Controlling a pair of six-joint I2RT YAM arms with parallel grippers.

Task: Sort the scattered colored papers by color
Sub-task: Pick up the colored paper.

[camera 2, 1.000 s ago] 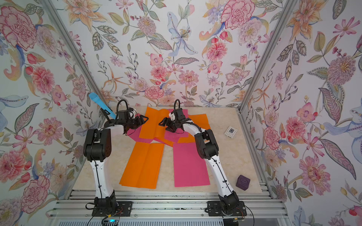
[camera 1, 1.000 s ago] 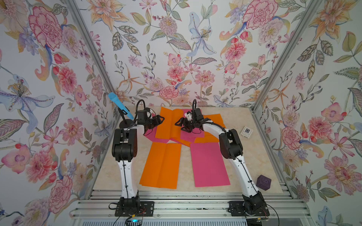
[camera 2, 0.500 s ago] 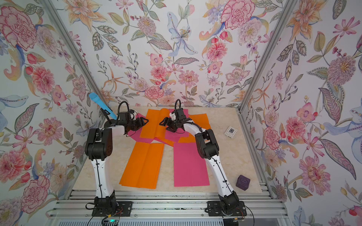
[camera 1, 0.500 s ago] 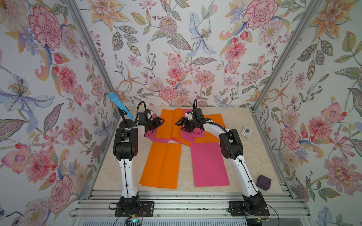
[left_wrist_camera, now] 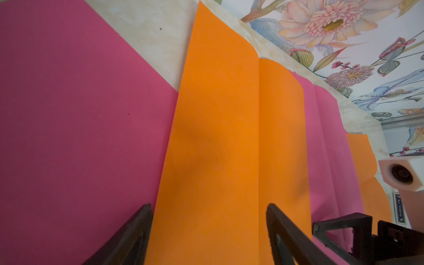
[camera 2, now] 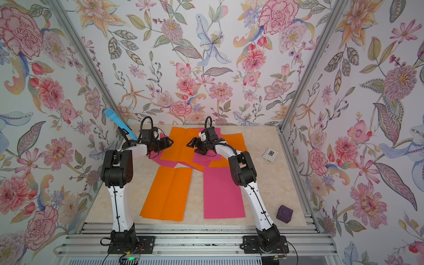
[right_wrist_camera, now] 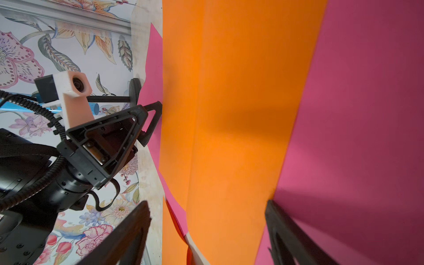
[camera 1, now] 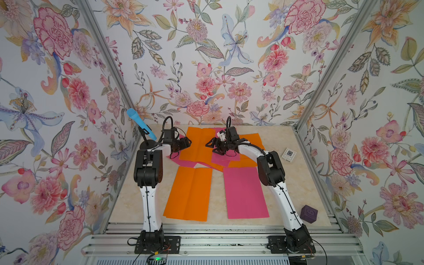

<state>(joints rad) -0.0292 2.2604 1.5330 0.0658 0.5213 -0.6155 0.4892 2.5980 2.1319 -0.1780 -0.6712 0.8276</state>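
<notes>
Jaws, left: spread wide with nothing gripped. The left gripper (camera 1: 187, 144) points right, at the left edge of the far orange sheet (camera 1: 199, 143). In the left wrist view that sheet fills the gap between its fingers (left_wrist_camera: 128, 238).
Jaws, right: also wide apart and empty. The right gripper (camera 1: 210, 146) points left, low over the far pile, and faces the left gripper across the far orange sheet.
Contact: whether either gripper touches paper cannot be told.
Far pile: overlapping sheets at the far middle of the table (camera 1: 298, 183). The far orange sheet covers most of a left pink sheet (camera 1: 183, 161), whose near corner sticks out on the left. A middle pink sheet (camera 1: 226, 158) lies below the right gripper. A right orange sheet (camera 1: 252, 140) reaches out on the far right.
Near orange: the near orange sheet (camera 1: 188, 192) lies flat, near and left of centre, apart from the pile, with a lengthwise crease.
Near pink: the near pink sheet (camera 1: 244, 192) lies flat just to its right, with a strip of bare table between them.
Card: a white card (camera 1: 288, 155) with a dark square sits right of the pile, apart from it.
Cube: a purple cube (camera 1: 309, 213) sits at the near right corner.
Microphone: a blue microphone (camera 1: 141, 124) stands tilted on a stand at the far left corner.
</notes>
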